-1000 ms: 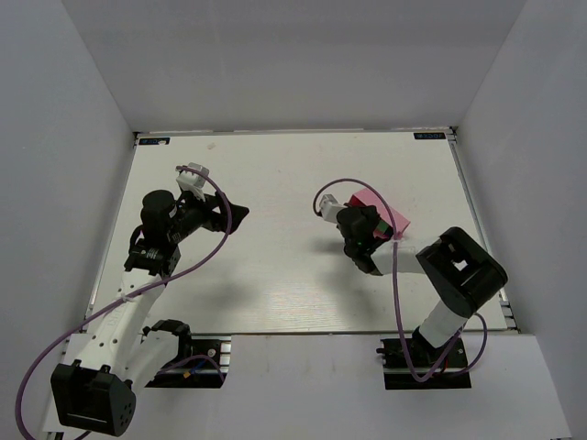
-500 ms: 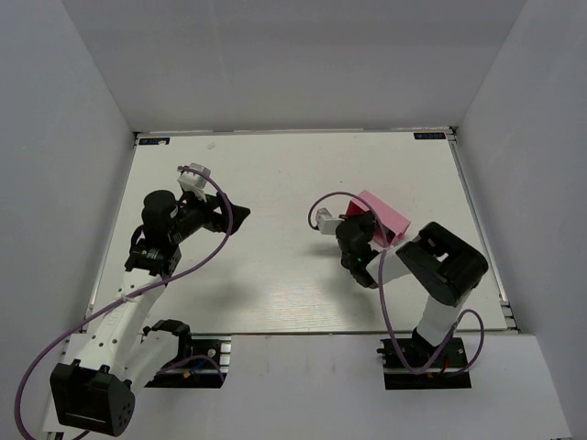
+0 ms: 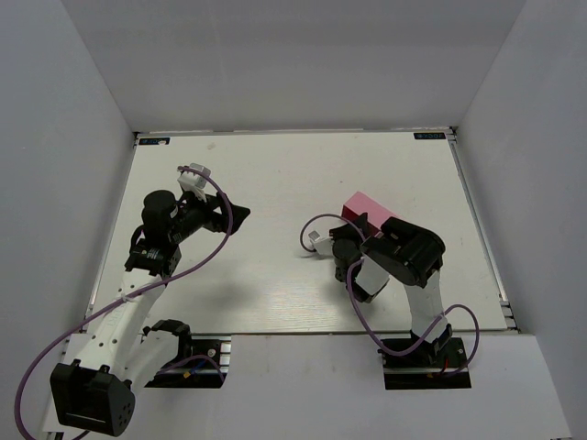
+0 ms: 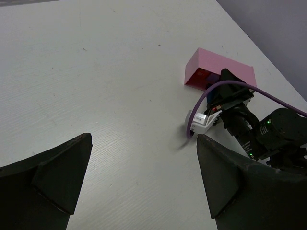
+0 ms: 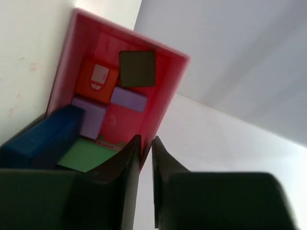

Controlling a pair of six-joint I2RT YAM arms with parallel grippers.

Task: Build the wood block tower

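The white desk (image 3: 275,183) has two arms on it. The left arm (image 3: 170,229) has not moved at all. The right arm (image 3: 404,252) has moved a lot. A moment ago its elbow stuck out to the right. Now it is folded in close, nearer the middle of the desk.

The pink tray (image 3: 371,209) has slid a little to the left with it. It looks tipped up on its side, with the open part facing the right arm.

The left gripper (image 4: 142,143) is wide open and holds nothing. It hangs over bare desk, well apart from the tray. The right gripper (image 5: 146,143) is almost shut, with only a thin gap. Its tips are right at the edge of the tray. I cannot tell if it is pinching that edge or just touching it.

The blocks (image 5: 96,120) are nearly all inside the tray, packed close together. I can see blue, green, red, lilac and dark grey ones. The blue one sticks out of the open side, and I see no tower. So I think the building has not begun, and the blocks need to come out first.
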